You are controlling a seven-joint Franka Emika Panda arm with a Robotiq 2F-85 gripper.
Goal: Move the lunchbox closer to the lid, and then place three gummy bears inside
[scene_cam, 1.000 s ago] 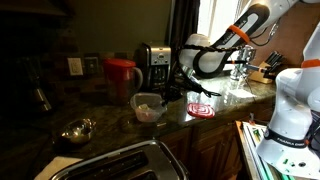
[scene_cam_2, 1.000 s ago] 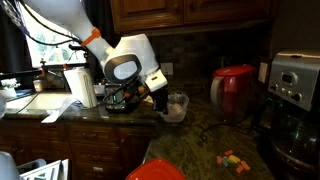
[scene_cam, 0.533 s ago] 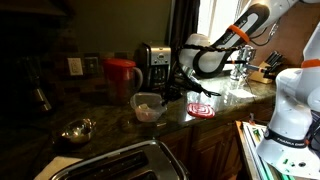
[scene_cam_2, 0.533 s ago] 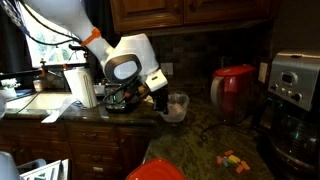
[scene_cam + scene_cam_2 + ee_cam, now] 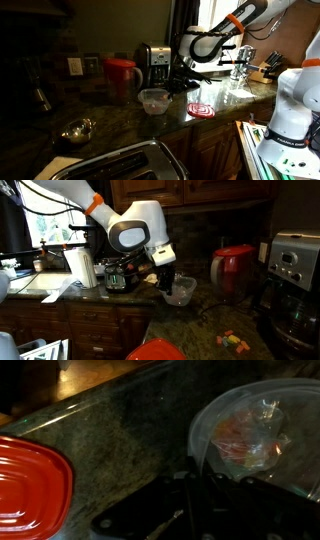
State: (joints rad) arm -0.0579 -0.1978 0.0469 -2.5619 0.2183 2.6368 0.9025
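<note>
The lunchbox (image 5: pixel 153 100), a clear plastic tub, hangs tilted just above the dark counter, also visible in the other exterior view (image 5: pixel 181 290). My gripper (image 5: pixel 172 88) is shut on its rim, as the exterior view (image 5: pixel 165 283) also shows. In the wrist view the dark fingers (image 5: pixel 196 472) pinch the tub's edge (image 5: pixel 262 430), and blurred colours show through the plastic. The red lid (image 5: pixel 201 110) with white lines lies flat on the counter beyond the gripper; it also shows in the wrist view (image 5: pixel 30 485) and at an exterior view's bottom edge (image 5: pixel 160 351). Several gummy bears (image 5: pixel 233 340) lie on the counter.
A tall red pitcher (image 5: pixel 121 75) and a coffee maker (image 5: pixel 153 62) stand at the back. A steel bowl (image 5: pixel 77 129) sits near a toaster (image 5: pixel 110 165). A paper towel roll (image 5: pixel 78 267) stands by the sink. A knife block (image 5: pixel 270 65) is behind the lid.
My gripper has risen and shifted toward the lid, carrying the lunchbox with it; the tub now tilts off the counter.
</note>
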